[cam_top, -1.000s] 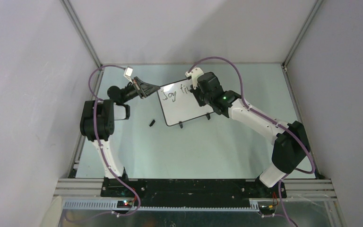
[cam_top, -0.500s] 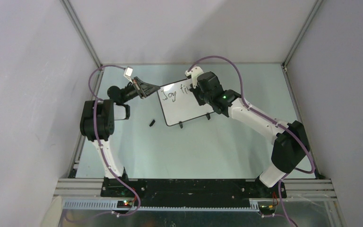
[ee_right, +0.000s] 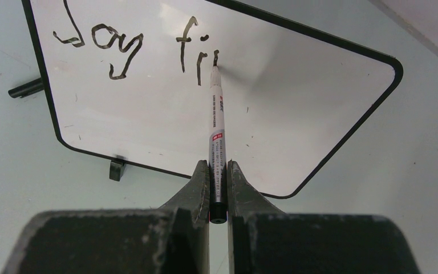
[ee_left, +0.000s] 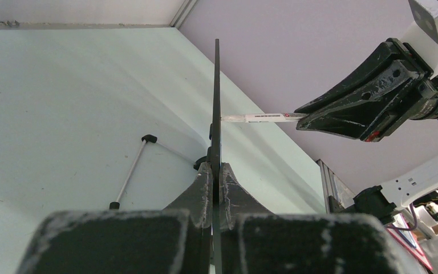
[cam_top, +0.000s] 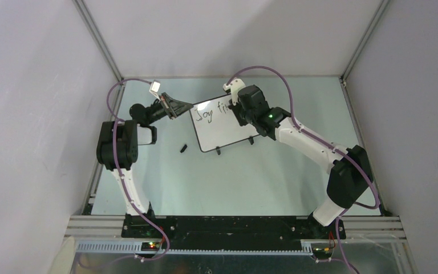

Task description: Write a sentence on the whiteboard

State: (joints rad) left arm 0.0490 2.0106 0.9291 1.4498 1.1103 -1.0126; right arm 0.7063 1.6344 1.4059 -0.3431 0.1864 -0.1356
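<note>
The whiteboard (cam_top: 222,134) stands tilted at the back of the table, white with a thin black frame. My left gripper (ee_left: 217,171) is shut on its left edge, and the board shows edge-on (ee_left: 217,97) in the left wrist view. My right gripper (ee_right: 218,171) is shut on a slim white marker (ee_right: 216,123) whose tip touches the board. The sentence (ee_right: 125,48) reads "Joy fi", with a short fresh stroke at the tip. From above, the right gripper (cam_top: 235,111) covers the writing's end.
A small black marker cap (cam_top: 183,148) lies on the table left of the board. The board's black feet (cam_top: 218,151) rest on the pale green surface. Grey enclosure walls and frame posts (cam_top: 100,43) close in the back and sides.
The right wrist has shifted very slightly at the board with the marker tip on it. The left arm and the board have stayed put.
</note>
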